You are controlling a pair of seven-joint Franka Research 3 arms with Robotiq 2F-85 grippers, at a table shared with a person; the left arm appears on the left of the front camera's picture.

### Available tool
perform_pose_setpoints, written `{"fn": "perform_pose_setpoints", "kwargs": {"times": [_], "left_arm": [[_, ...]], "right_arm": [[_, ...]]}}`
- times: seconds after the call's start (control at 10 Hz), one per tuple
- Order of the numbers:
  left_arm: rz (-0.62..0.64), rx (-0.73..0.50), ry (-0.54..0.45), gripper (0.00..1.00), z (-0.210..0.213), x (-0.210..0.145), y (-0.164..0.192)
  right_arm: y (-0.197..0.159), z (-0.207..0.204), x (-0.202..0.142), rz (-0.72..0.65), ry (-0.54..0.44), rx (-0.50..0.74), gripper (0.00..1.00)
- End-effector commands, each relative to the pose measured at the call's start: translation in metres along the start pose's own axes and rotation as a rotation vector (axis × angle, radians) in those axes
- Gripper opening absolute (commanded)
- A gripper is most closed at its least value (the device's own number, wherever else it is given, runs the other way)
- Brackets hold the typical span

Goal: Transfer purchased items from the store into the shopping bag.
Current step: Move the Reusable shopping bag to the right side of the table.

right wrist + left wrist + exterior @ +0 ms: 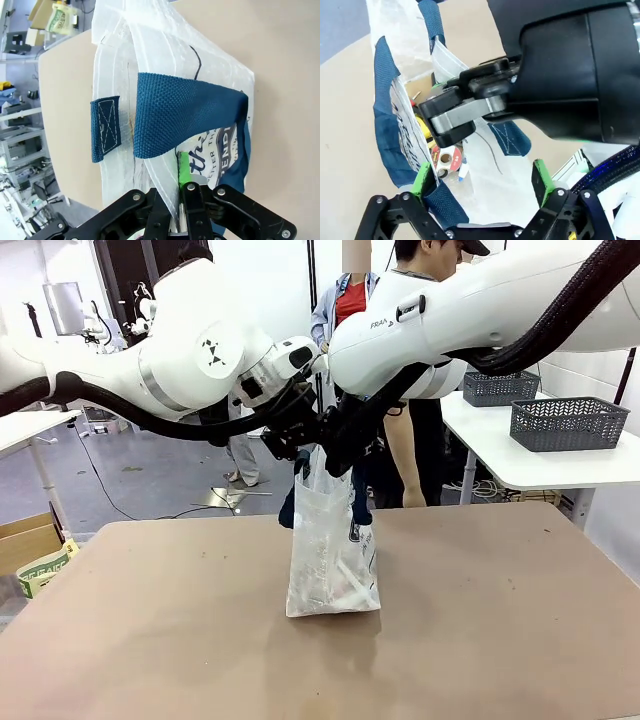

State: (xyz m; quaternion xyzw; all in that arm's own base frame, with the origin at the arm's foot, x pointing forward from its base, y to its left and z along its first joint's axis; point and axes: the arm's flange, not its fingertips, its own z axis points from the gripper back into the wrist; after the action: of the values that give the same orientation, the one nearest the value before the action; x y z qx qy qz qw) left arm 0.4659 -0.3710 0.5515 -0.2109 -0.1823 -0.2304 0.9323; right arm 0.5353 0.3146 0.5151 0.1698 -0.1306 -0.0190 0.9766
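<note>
The shopping bag (333, 560), translucent white with navy straps, stands upright in the middle of the tan table (500, 620). Both grippers meet just above its mouth. My right gripper (337, 452) is shut on the bag's rim, its green pad (184, 167) pinching the plastic beside a navy strap (185, 115). My left gripper (482, 179) is open, with its pads (423, 177) wide apart over the bag's mouth and a strap lying against one finger. Inside the bag lie purchased items: a yellow piece (421, 124) and a small round pack (443, 159). The store is out of view.
A person (420, 440) stands behind the far edge of the table. Two grey lattice baskets (568, 423) sit on a white side table at the back right. A cardboard box (30, 540) stands on the floor at the left.
</note>
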Motion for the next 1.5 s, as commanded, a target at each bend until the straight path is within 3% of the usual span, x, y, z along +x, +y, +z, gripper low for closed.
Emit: {"fn": "perform_pose_setpoints", "kwargs": {"times": [0.0,1.2,1.3,1.4], "left_arm": [[-0.012,-0.032,-0.008,1.00,0.007,-0.011,0.002],[-0.016,0.180,0.034,1.00,-0.026,-0.014,-0.016],[-0.015,0.201,0.013,0.87,-0.025,-0.014,-0.016],[-0.015,0.217,0.008,0.68,-0.025,-0.013,-0.016]], "right_arm": [[-0.002,-0.001,0.001,-0.013,-0.018,0.033,0.00],[-0.005,-0.005,-0.001,-0.014,-0.009,0.036,0.00],[-0.006,-0.006,-0.001,-0.013,-0.009,0.037,0.00],[-0.006,-0.006,-0.001,-0.011,-0.008,0.037,0.00]]}}
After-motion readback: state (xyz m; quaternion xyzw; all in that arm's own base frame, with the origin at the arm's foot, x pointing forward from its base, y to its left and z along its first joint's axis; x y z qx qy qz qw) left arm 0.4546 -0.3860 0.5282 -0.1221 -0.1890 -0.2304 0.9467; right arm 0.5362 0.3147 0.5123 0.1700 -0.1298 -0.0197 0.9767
